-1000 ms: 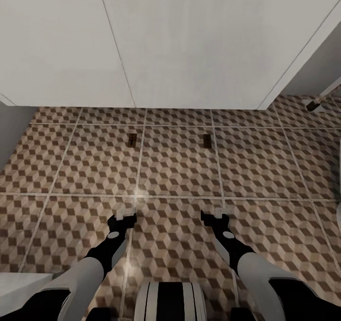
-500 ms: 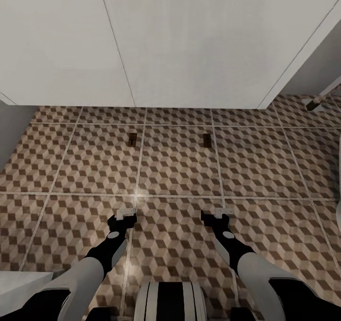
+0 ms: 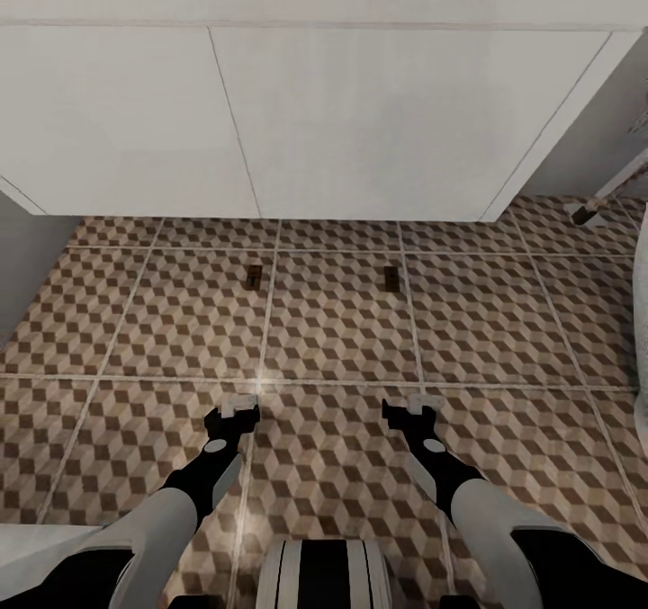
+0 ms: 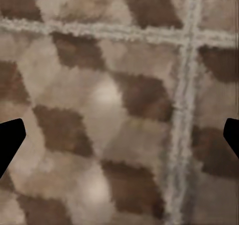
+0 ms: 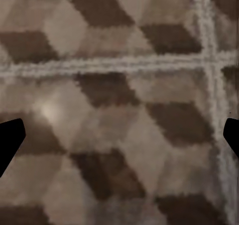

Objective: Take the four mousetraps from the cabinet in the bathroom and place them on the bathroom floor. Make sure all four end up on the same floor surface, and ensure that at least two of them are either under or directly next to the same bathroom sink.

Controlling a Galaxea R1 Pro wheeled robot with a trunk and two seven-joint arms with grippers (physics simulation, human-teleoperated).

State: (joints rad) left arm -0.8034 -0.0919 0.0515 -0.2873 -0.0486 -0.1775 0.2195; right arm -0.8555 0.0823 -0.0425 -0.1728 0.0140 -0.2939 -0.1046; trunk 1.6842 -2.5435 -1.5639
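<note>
Two small dark-brown mousetraps lie on the cube-patterned bathroom floor (image 3: 333,321) just in front of the wide white sink block (image 3: 360,114): one mousetrap (image 3: 255,274) to the left, the other mousetrap (image 3: 391,277) to the right. My left gripper (image 3: 238,404) and right gripper (image 3: 423,403) hang low over the tiles nearer to me, both open and holding nothing. Both wrist views look straight at floor tile (image 4: 114,110) and grout (image 5: 124,63), with dark fingertips (image 4: 9,140) at the picture's sides. The cabinet is in view.
A grey wall (image 3: 27,249) stands at the left, beside the sink block. At the right a dark-tipped white rod (image 3: 594,209) slants down to the floor, and a white curved edge (image 3: 639,303) shows at the far right.
The whole picture has shifted: the sink block and the two mousetraps sit slightly lower and more of the block's top shows, so the camera moved. Both grippers keep their pose.
</note>
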